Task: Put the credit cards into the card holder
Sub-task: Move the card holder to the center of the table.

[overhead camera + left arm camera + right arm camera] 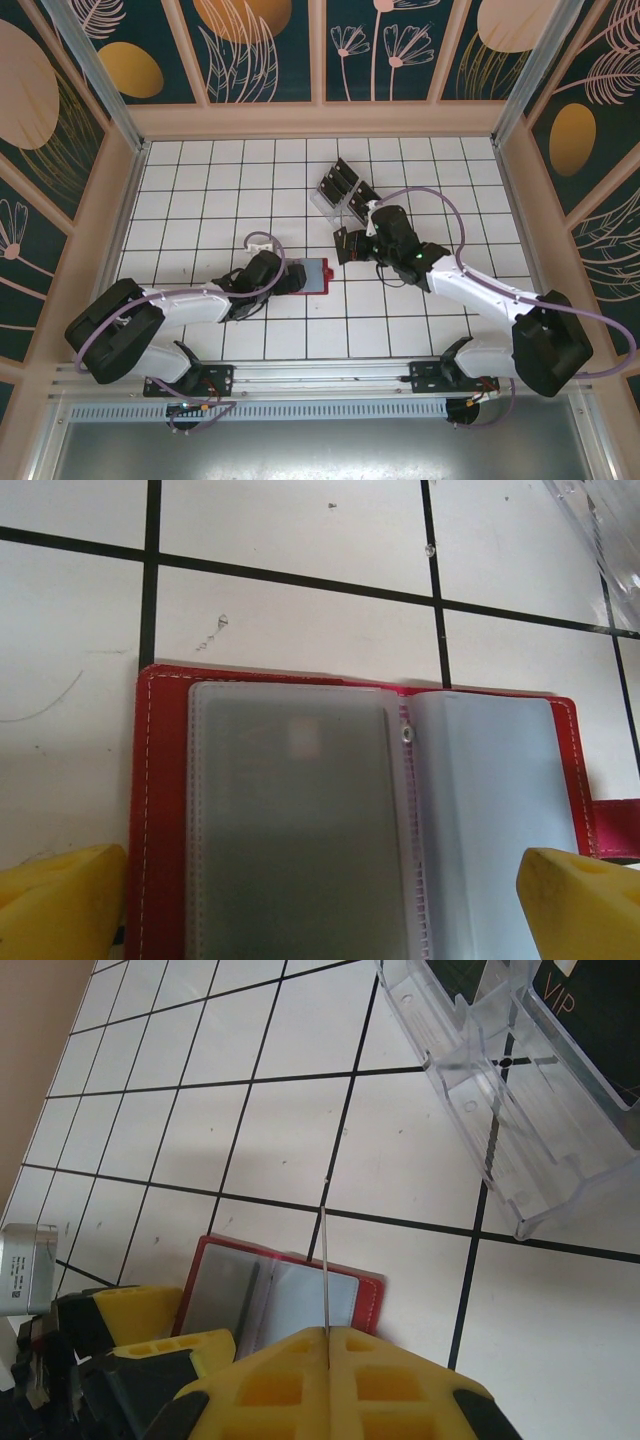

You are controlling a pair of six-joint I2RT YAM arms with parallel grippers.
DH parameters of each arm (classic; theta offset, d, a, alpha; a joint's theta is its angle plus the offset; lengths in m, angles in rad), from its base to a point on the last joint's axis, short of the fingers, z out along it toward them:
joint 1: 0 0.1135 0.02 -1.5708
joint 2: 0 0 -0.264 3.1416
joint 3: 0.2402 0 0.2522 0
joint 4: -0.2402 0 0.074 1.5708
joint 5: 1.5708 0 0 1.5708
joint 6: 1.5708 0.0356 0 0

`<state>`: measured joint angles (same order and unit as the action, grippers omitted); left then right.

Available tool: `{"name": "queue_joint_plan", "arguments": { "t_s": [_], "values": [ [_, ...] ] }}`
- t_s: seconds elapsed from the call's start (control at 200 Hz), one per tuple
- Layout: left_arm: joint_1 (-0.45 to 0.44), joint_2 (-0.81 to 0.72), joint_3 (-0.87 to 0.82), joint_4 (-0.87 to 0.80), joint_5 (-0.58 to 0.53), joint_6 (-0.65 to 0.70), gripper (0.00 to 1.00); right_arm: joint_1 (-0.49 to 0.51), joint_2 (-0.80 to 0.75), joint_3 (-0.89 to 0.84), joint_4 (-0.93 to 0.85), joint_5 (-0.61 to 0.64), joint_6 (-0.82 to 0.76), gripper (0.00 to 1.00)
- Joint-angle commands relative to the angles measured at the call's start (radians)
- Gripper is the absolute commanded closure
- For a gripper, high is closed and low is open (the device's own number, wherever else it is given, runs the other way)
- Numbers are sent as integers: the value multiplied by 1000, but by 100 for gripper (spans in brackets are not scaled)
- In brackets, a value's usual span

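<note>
Card holder [300,830] open flat, credit card [325,1280] gripped edge-on

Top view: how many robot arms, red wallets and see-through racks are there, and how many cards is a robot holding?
Robot arms: 2, left arm and right arm
Red card holder: 1
Clear rack: 1
Credit card held by the right gripper: 1
Total: 5

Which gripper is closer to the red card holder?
Left. The left gripper straddles the open card holder, a finger at each side; the right gripper, holding a credit card, hovers beyond it, toward the clear rack.
</note>
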<state>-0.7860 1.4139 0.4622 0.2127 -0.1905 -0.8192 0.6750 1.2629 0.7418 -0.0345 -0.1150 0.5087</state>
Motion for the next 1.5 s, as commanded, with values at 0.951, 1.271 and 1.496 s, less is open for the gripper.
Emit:
{"name": "queue_joint_plan", "arguments": {
  "t_s": [0.951, 1.271, 1.496],
  "values": [
    [-10, 11, 64, -381, -297, 22, 1, 202, 122, -343, 868, 115, 323, 100],
    [-10, 9, 22, -359, -283, -18, 1, 236, 270, -334, 1004, 158, 350, 100],
    [-10, 8, 8, -351, -280, -32, 1, 252, 354, -336, 1109, 195, 353, 100]
  ]
}}
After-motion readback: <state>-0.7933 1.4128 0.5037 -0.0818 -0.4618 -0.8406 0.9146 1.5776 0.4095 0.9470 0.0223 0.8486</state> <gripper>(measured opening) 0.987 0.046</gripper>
